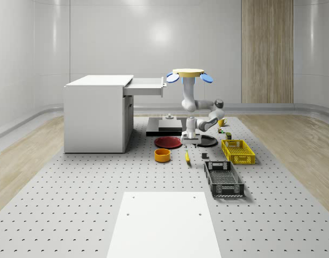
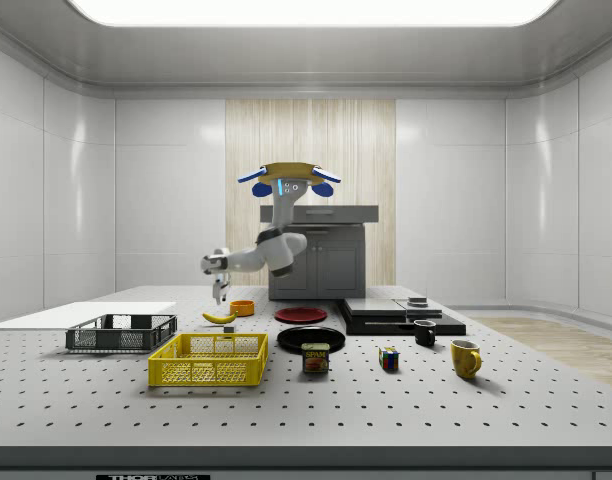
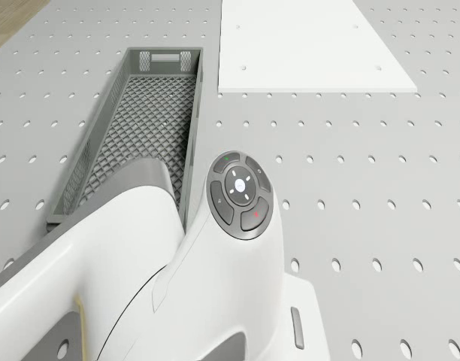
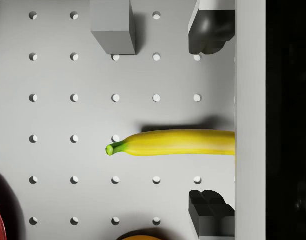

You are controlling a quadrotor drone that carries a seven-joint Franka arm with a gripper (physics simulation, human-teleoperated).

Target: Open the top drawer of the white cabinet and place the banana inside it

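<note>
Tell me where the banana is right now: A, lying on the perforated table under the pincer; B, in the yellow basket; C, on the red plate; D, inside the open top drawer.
A: the banana lies on the perforated table, between the open pincer's fingertips.

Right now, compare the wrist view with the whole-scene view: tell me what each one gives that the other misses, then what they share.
Wrist view adds: the end effector is open, with its fingertips on either side of the banana, whose green stem end is plain to see. Whole-scene view adds: the drone hovers over the table beside the white cabinet, whose top drawer is pulled out; the yellow basket and dark crate stand nearby. Shared: the banana lying on the perforated table, near the orange bowl.
</note>
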